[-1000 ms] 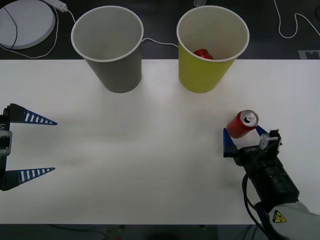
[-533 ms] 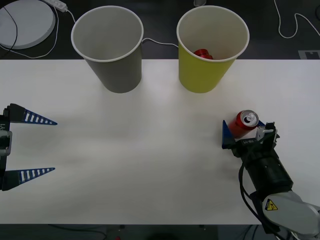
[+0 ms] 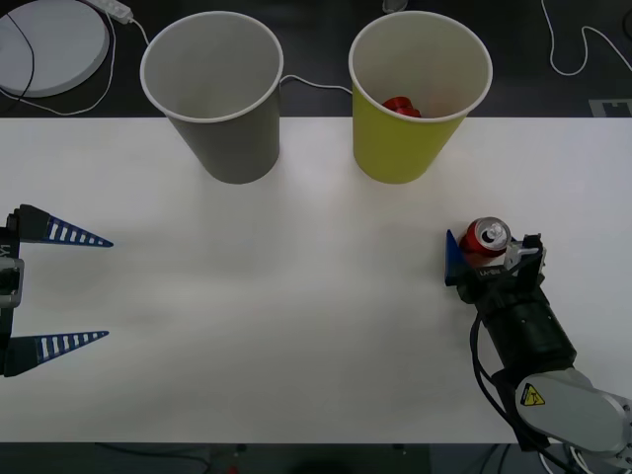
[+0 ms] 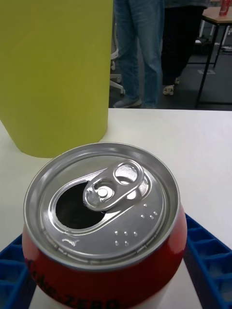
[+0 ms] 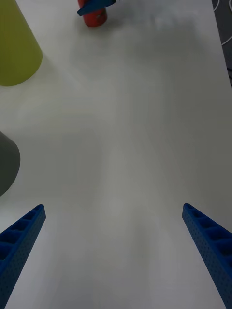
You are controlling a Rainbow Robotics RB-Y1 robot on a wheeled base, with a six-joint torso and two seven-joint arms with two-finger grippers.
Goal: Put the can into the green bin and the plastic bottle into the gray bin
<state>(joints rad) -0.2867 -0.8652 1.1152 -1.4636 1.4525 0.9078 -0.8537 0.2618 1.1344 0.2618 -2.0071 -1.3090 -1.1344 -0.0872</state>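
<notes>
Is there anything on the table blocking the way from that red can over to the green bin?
Nothing visible. The can stands between the right pincer's fingers, and the white table between it and the green bin is bare. Something red already lies inside that bin. The left pincer waits open, far off.

The can, its tab end opened, stands between two blue fingers, with the green bin beyond on the white table

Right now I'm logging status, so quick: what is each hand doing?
Left hand: open, holding nothing, at the table's left edge.
Right hand: fingers on either side of the can; a firm grip cannot be told.
</notes>
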